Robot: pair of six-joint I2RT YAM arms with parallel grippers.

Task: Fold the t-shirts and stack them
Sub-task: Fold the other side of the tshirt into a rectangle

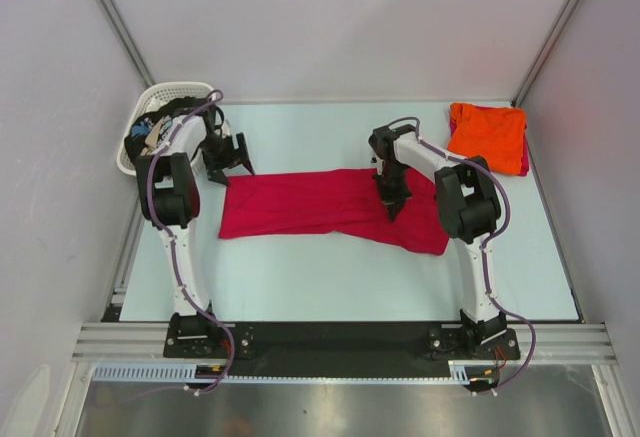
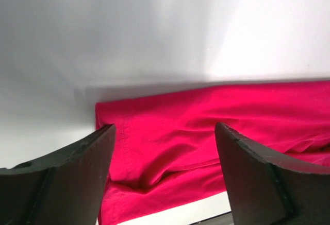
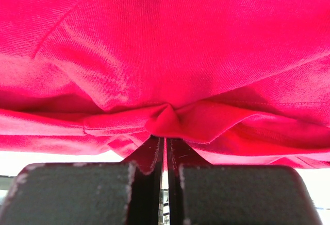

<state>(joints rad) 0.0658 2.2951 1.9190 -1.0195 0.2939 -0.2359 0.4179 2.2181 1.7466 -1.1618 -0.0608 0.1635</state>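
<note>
"Where's the crimson t-shirt (image 1: pixel 320 207)?"

"Spread flat just right of the white basket (image 1: pixel 175 86). The right gripper (image 1: pixel 392 197) is clamped on a pucker of it well away from the basket. The left gripper (image 1: pixel 232 165) hangs with jaws apart over the basket-side hem."

"Advice?"

"Bite that hem deep, I'd say, then lift both evenly."

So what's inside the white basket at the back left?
Bunched dark cloth with pale print fills the basket. Whatever lies beneath is covered, so the count is unclear.
</note>
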